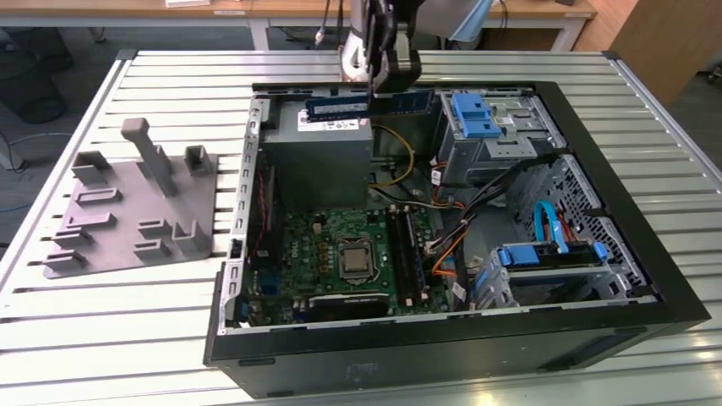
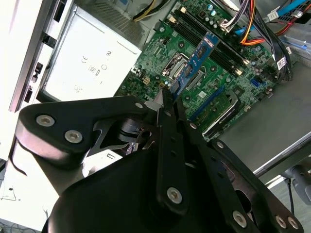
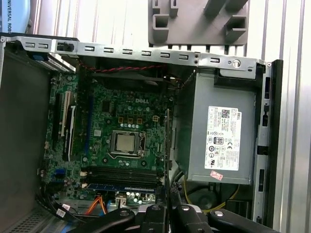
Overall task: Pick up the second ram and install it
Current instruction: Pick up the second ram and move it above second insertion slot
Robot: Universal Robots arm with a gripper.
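Second ram [image 1: 338,106]: clamped in the closed gripper [image 2: 172,97], aloft at 12 o'clock of the open case [image 1: 451,355], above the power supply [image 1: 321,161]; likely hazards are the stick twisting in the pinch, meeting the memory slots [image 1: 408,258] askew, or snagging the yellow cables [image 1: 397,165].

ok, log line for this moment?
end effector: shut on ram | ram: aloft above open case | install: not done

Workshop or lab: slatted metal bench [image 1: 113,338], open computer case [image 1: 451,359], desks [image 1: 293,8] behind.
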